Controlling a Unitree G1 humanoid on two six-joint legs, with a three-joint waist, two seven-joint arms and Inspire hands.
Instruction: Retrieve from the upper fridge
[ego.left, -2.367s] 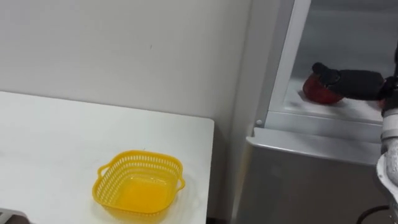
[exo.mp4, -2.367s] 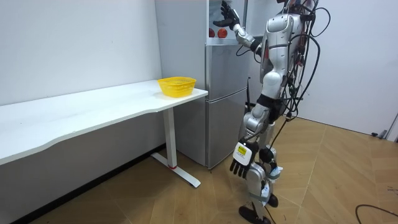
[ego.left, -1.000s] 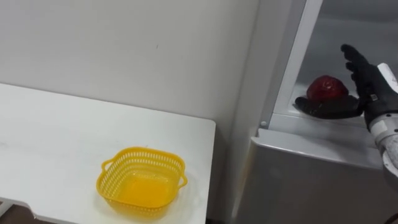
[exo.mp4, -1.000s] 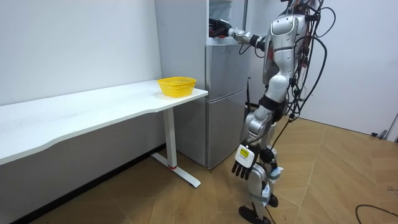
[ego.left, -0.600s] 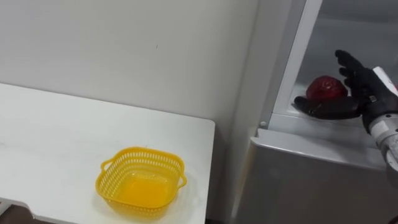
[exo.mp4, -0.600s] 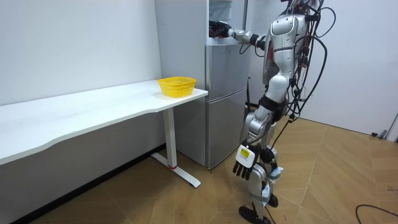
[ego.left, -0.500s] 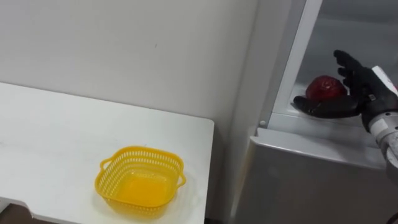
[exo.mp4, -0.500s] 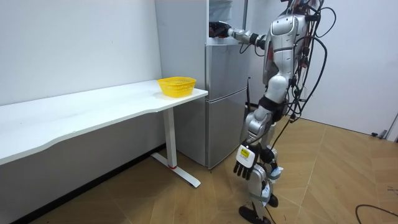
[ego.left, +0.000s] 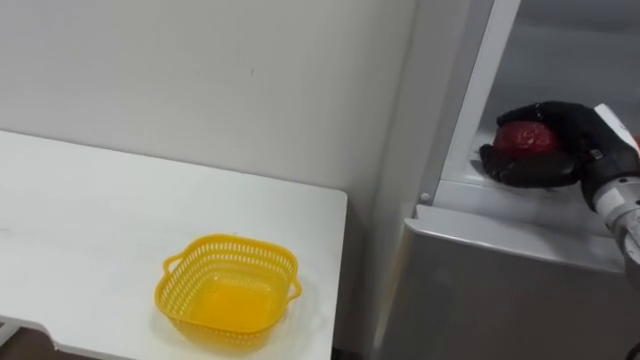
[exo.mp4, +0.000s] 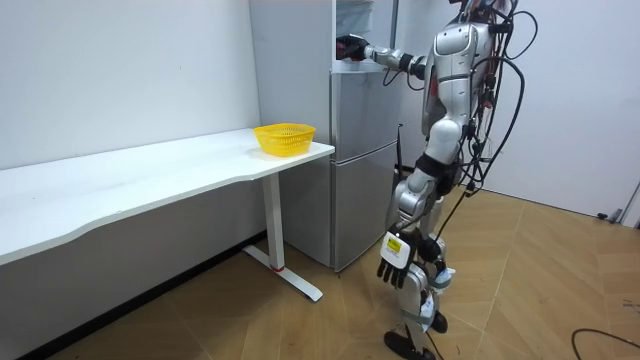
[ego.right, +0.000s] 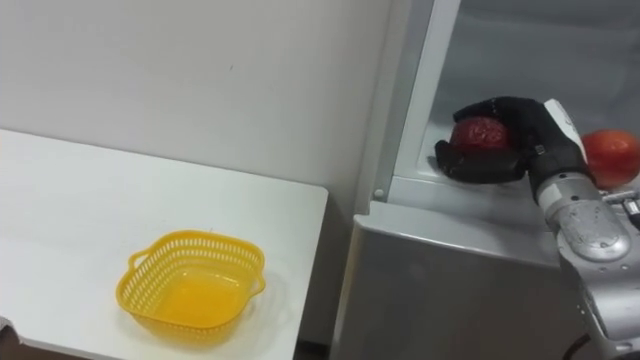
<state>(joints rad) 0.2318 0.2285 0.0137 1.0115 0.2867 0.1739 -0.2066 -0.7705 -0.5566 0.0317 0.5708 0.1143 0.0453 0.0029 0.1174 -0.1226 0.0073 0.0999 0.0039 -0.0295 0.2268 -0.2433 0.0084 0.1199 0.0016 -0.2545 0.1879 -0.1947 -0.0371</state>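
Observation:
A dark red round fruit (ego.left: 524, 138) (ego.right: 480, 133) rests on the shelf of the open upper fridge (ego.left: 520, 195). My right hand (ego.left: 560, 142) (ego.right: 510, 140) reaches into the compartment, with its black fingers curled over the fruit and the thumb under its front. A second, orange-red fruit (ego.right: 611, 155) lies further right on the same shelf. In the room view I stand in front of the fridge, right hand (exo.mp4: 349, 47) raised into it, while my left hand (exo.mp4: 392, 262) hangs open at knee height.
A yellow plastic basket (ego.left: 229, 293) (exo.mp4: 284, 138) sits near the right end of the white table (ego.left: 90, 230), which stands to the left of the grey fridge (exo.mp4: 360, 170). Its closed lower door (ego.left: 500, 300) is below the shelf. Wooden floor lies behind me.
My right hand's fingers, spread and upright beside the fruit a second ago, have curled down over it. The hand stays at the same spot on the shelf.

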